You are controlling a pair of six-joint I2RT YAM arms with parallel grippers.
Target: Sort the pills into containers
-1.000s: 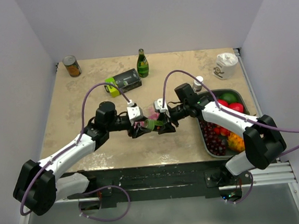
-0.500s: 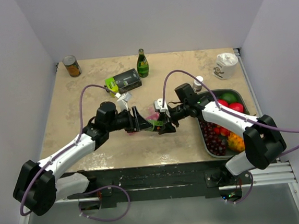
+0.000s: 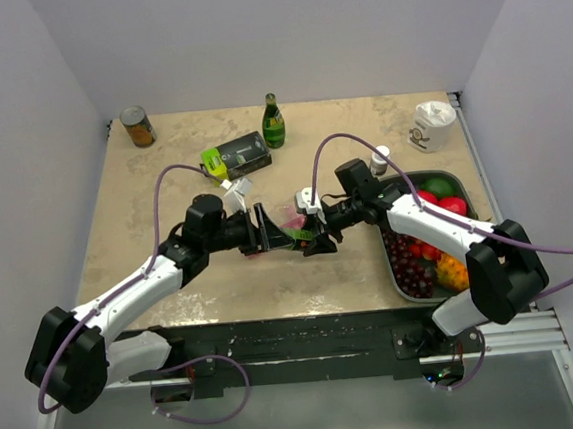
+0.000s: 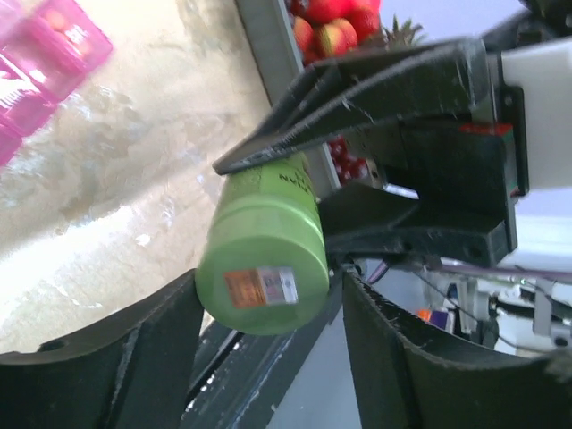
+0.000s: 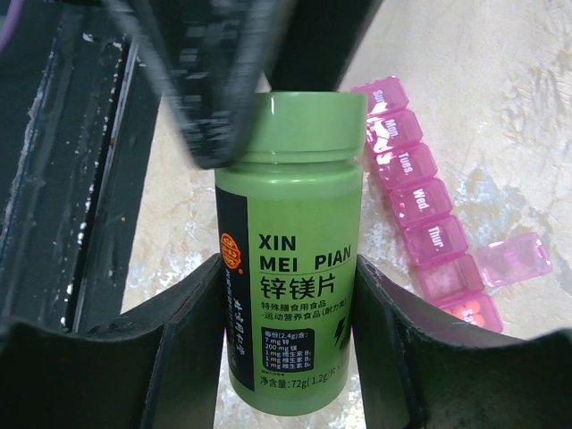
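pink pill organiser (image 5: 420, 192) is lying on the table (image 5: 500, 89). right gripper (image 5: 288, 295) is squeezing the green pill bottle (image 5: 290, 223); left gripper (image 4: 268, 290) is gaping around its cap (image 5: 308, 125), probably needing to pinch and twist.

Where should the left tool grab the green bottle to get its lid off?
Grip the cap across its round side wall, coming end-on along the axis of the green bottle. The right tool clamps the labelled body, leaving the cap free, and that end faces the open left tool.
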